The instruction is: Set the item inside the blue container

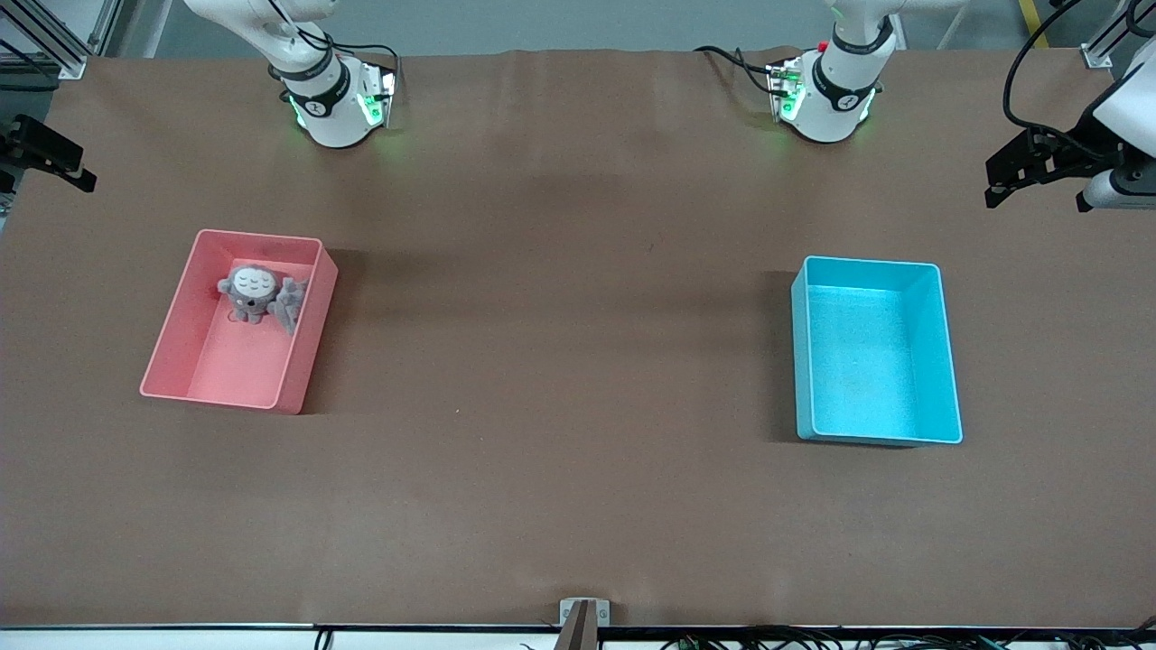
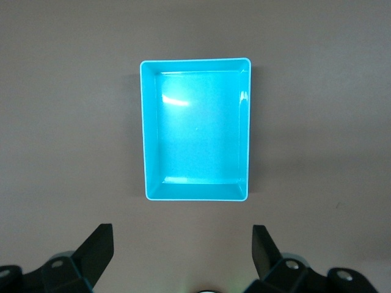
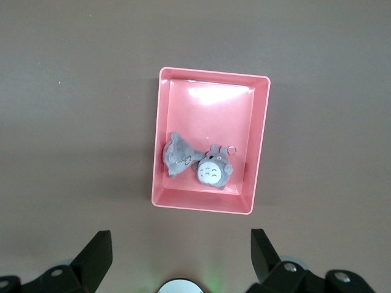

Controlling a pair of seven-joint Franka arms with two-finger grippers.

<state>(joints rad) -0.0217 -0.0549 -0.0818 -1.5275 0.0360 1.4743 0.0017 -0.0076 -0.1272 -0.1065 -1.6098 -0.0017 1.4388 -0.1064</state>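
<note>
- While both arms waited high above the tabletop (image 1: 578, 506), you had nothing in hand: the left gripper (image 2: 182, 244) hung over the table beside the blue container (image 1: 874, 350), its 2 fingers spread wide apart and empty.
- Likewise, the right gripper (image 3: 181, 245) hovered over the table beside the pink bin (image 1: 237, 320), fingers also spread and empty, which I judged a ready stance for reaching down.
- Your blue container sat toward the left arm's end of the tabletop, empty, its open top ready to receive.
- Toward the right arm's end, the pink bin held 2 small grey plush toys (image 3: 197, 162), lying touching each other in the end of the bin farther from the front camera, close to its walls.
- Because the toys lay in the right arm's reach and the container in the left arm's, you probably needed a long carry or a handover across the middle.
- Watch the walls: the toys' closeness to them left little room for the fingers.
</note>
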